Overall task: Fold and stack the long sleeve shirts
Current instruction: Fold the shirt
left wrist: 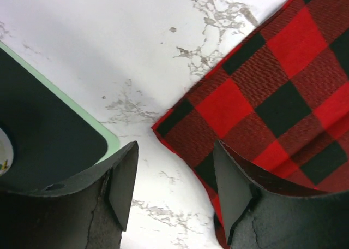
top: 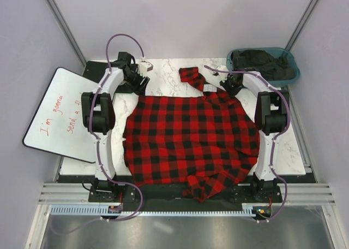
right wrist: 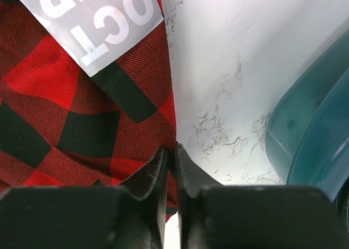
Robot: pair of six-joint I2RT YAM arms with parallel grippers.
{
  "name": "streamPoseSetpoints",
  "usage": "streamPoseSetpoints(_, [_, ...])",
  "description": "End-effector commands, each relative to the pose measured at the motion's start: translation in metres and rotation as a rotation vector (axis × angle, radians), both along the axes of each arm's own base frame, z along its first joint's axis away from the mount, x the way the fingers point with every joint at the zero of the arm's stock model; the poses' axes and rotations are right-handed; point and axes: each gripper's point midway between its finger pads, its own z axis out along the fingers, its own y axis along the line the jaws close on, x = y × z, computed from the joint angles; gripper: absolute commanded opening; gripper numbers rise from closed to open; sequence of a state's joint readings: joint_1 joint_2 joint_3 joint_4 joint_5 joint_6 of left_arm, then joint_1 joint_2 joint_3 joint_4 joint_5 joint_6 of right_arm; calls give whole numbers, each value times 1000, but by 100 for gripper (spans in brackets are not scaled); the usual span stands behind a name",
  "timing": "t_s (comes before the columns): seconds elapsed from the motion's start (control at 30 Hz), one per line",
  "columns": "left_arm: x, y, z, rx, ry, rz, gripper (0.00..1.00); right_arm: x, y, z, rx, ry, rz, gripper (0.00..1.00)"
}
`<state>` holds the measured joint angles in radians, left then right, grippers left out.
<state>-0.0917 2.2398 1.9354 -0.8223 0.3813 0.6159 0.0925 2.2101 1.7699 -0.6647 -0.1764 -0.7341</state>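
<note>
Left fingers apart; right fingers pinch flannel shirt; label "OCT"; whiteboard "I'm gonna send".

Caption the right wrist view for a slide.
Right gripper shut on the edge of the flannel shirt, teal bin alongside.

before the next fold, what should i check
1. Right pincer shut on the red-and-black checked flannel shirt: ok.
2. Left pincer gripping the shirt's corner: not ok, open over it.
3. Shirt lying flat on the white marble table: not ok, bunched at the near edge.
4. Teal plastic bin apart from the shirt: ok.
5. Sleeves free underneath: cannot tell.
</note>
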Motion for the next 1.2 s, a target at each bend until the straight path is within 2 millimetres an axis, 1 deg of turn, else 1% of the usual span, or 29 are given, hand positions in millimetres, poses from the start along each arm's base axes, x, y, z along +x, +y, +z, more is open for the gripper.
streamPoseSetpoints(0.0, [14,8,-6,92,-48,-94,63,24,2,19,19,-83,-19,9])
streamPoseSetpoints(0.07, [15,8,-11,105,-48,-107,62,26,3,20,26,-85,-33,2])
streamPoseSetpoints(0.1, [15,8,-17,110,-39,-115,61,27,3,21,28,-87,-40,0])
streamPoseSetpoints(0.27, [15,8,-29,124,-26,-135,61,31,1,23,60,-89,-79,0])
streamPoseSetpoints(0.43, [20,6,-37,125,-23,-141,60,26,4,26,97,-62,-77,0])
streamPoseSetpoints(0.47, [20,5,-37,127,-24,-145,59,23,6,27,118,-46,-68,0])
streamPoseSetpoints(0.53, [23,5,-39,136,-29,-152,57,23,6,30,138,-40,-81,0])
streamPoseSetpoints(0.6, [24,4,-39,135,-32,-154,56,20,8,29,165,-15,-82,0])
streamPoseSetpoints(0.63, [24,4,-38,133,-32,-155,57,22,7,33,178,-18,-90,0])
streamPoseSetpoints(0.67, [25,2,-37,127,-37,-158,58,19,8,33,187,-1,-90,0])
streamPoseSetpoints(0.73, [26,1,-35,124,-44,-165,57,22,11,34,205,4,-93,0])
streamPoseSetpoints(0.8, [26,3,-38,135,-43,-173,55,22,11,32,214,19,-96,0])
streamPoseSetpoints(0.83, [26,4,-39,142,-40,-171,52,22,12,32,216,20,-96,0])
streamPoseSetpoints(0.9, [26,6,-40,147,-38,-169,51,23,12,31,214,22,-94,0])
streamPoseSetpoints(1.0, [28,1,-31,113,-51,-161,52,23,10,30,209,23,-93,0])
streamPoseSetpoints(1.03, [28,-1,-32,111,-50,-164,51,22,10,29,204,26,-93,0])
streamPoseSetpoints(1.1, [28,0,-35,119,-44,-163,49,23,9,30,202,20,-96,0])
streamPoseSetpoints(1.17, [25,3,-46,137,-21,-166,44,24,7,29,203,20,-100,0])
